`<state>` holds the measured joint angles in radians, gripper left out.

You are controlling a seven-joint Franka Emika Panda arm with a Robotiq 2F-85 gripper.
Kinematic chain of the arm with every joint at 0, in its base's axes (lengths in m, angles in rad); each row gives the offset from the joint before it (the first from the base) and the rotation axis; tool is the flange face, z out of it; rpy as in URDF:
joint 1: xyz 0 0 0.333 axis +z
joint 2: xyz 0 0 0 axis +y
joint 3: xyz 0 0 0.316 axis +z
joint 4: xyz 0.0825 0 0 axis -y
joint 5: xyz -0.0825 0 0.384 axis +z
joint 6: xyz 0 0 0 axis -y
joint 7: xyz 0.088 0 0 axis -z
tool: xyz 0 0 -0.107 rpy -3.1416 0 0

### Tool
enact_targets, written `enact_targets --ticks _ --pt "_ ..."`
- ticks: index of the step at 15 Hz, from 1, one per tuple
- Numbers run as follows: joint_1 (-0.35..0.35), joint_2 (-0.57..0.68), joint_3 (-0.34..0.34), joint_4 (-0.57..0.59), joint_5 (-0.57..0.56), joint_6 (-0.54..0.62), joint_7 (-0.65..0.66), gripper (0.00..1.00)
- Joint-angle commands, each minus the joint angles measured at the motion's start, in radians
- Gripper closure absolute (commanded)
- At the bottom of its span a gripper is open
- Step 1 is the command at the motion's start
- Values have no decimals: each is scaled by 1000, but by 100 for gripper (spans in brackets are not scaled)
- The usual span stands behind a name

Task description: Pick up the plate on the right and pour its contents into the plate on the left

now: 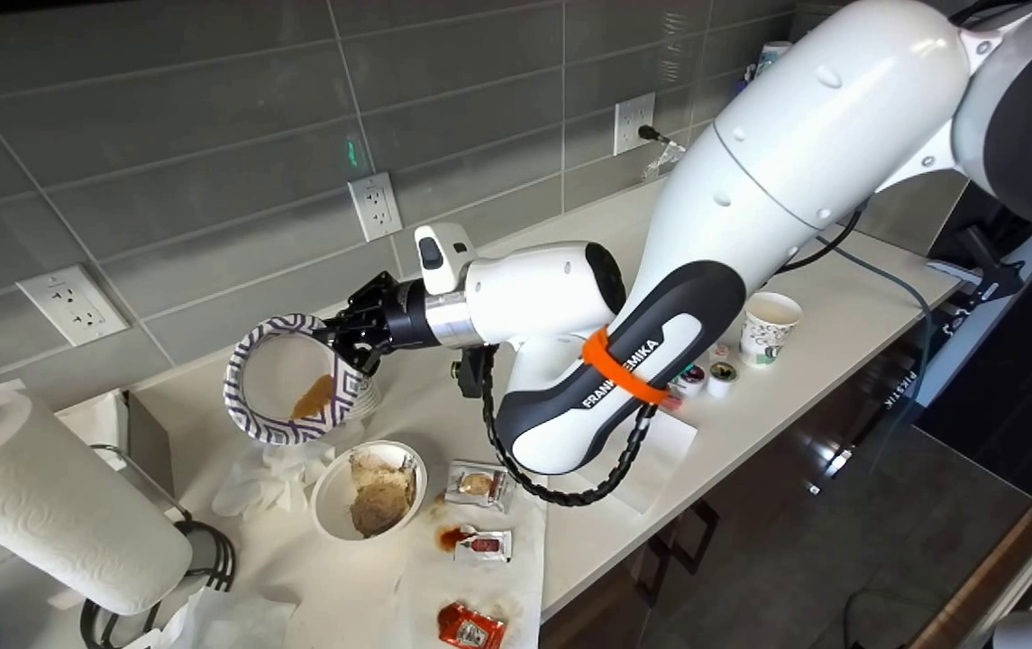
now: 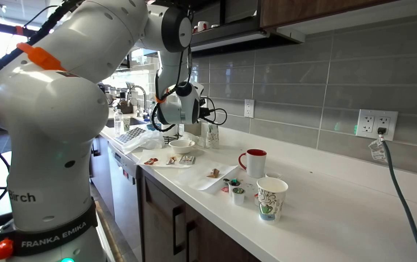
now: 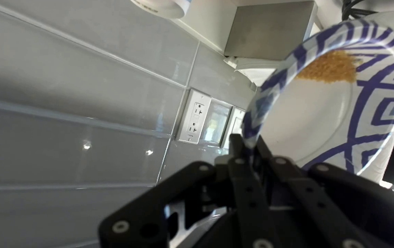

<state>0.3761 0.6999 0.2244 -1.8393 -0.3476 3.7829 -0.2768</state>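
- Because the patterned plate (image 1: 270, 374) hangs tilted, and only by its rim, go gently. Exterior view: gripper (image 1: 326, 333) clamped on that rim between 1 and 2 o'clock; orange food (image 1: 313, 397) against the border between 4 and 5. White bowl (image 1: 329, 491), presumably the receiving dish, on the counter (image 1: 430, 401) at 5 o'clock from the plate. Judgement: line the lower lip up over the white bowl first, tip further only then.
- Again an exterior view: white bowl about 6 o'clock from the robot wrist (image 2: 179, 112), stack of cups (image 2: 212, 137) between 2 and 3 o'clock from the bowl. Held plate and grip not made out here. Best keep the swing clear of the cups.
- Wrist view: gripper pinches the rim at the plate's 8 o'clock, orange food gathered at its 12. Such a thin-looking rim may twist, so a steady roll seems right, then a pause while the last food slides.
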Motion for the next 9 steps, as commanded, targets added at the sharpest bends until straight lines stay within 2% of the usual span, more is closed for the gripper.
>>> enact_targets --ticks 1,9 --pt "7 0 -17 -19 -33 60 -2 98" --pt "10 3 -33 -31 -67 149 -26 98"
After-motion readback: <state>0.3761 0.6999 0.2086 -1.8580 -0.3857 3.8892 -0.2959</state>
